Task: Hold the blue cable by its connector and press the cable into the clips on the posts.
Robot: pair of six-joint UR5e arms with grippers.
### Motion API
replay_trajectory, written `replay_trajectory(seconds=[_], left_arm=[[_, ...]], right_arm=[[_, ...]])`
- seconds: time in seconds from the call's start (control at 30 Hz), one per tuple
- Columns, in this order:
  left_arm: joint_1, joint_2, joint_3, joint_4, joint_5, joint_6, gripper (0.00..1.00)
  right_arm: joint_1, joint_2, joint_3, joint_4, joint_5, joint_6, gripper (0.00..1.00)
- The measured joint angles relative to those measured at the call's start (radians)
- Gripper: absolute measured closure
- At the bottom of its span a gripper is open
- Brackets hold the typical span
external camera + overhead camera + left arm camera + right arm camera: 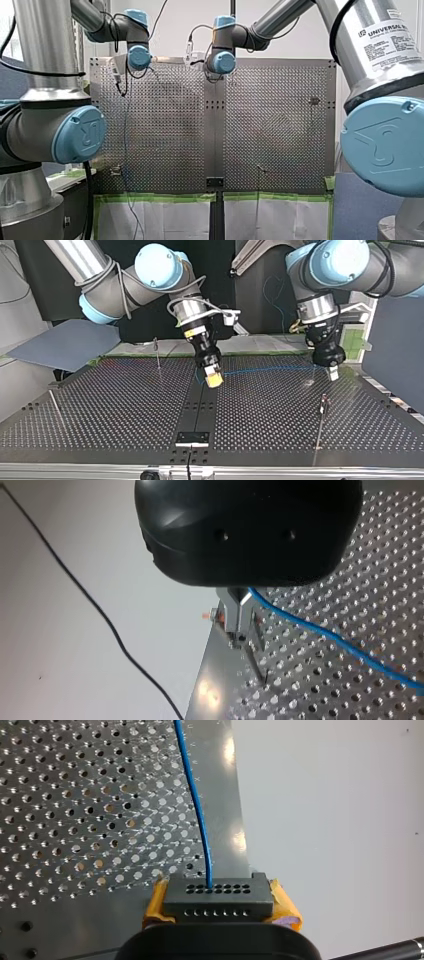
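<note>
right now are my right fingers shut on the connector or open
Shut: the right wrist view shows yellow-padded fingers clamped against both sides of the black connector.

Thin blue cable [260,371], strung roughly level, one end entering dark grey multi-hole connector [218,898]

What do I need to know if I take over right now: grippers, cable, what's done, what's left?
Right gripper: shut on the connector, a yellow pad on either side.
Left gripper: metal fingers shut on the cable.
Cable: strung between the two grippers, above the table.
Posts: none that shows holds the cable.
Done: connector and cable are gripped.
Left: press the cable into the clips.
</note>
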Motion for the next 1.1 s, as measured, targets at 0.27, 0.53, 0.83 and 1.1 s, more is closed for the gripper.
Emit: replay_trajectory(seconds=[0.27,0.53,0.83,1.1], left_arm=[[0.07,-0.012,0.024,0.0,0.07,-0.02,1.0],[0.143,-0.046,0.064,-0.002,0.144,-0.042,1.0],[0.176,-0.073,0.099,-0.001,0.211,-0.08,1.0],[0.189,-0.093,0.102,0.0,0.239,-0.091,1.0]], right_arm=[[0.009,0.045,-0.038,0.002,0.001,0.001,1.0],[0.02,0.068,-0.096,0.014,0.001,0.003,1.0],[0.021,0.072,-0.147,0.037,0.001,0.003,1.0],[0.021,0.078,-0.149,0.039,0.001,0.003,1.0]])
